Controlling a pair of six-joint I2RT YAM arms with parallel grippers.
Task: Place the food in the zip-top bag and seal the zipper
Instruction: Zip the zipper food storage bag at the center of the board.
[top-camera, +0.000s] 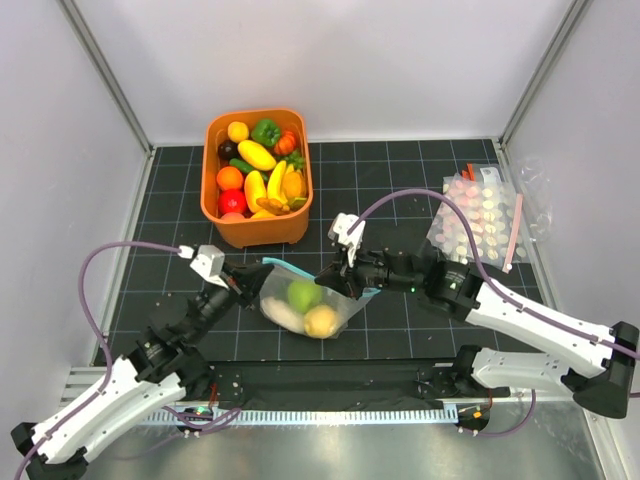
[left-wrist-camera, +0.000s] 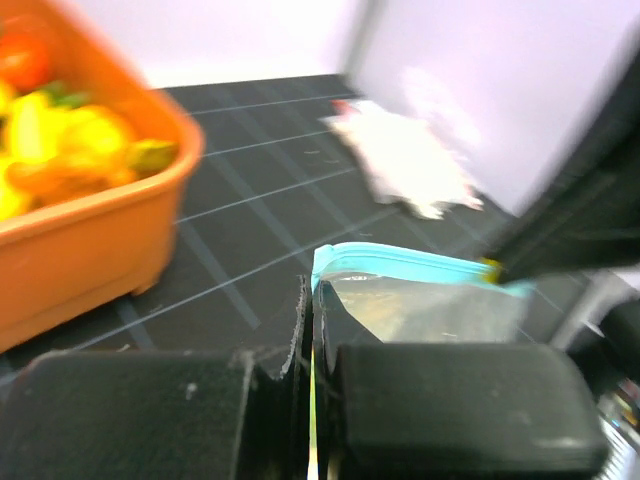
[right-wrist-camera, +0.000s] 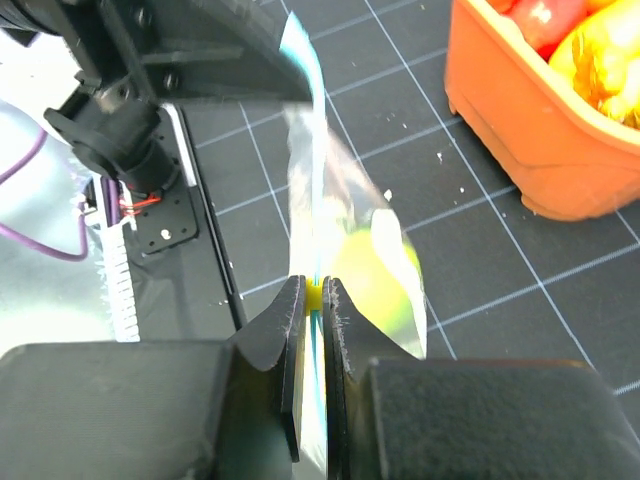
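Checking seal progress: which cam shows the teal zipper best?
Left wrist: the zipper runs lengthwise from the left tool, mostly unobstructed. Right wrist sees it edge-on and blurred, pinched in the right tool. Top external shows only thin slivers.

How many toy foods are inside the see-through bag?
3. A green apple sits at the top, a white one lower left, and a yellow one lower right, all inside the zip-top bag. More could hide underneath them.
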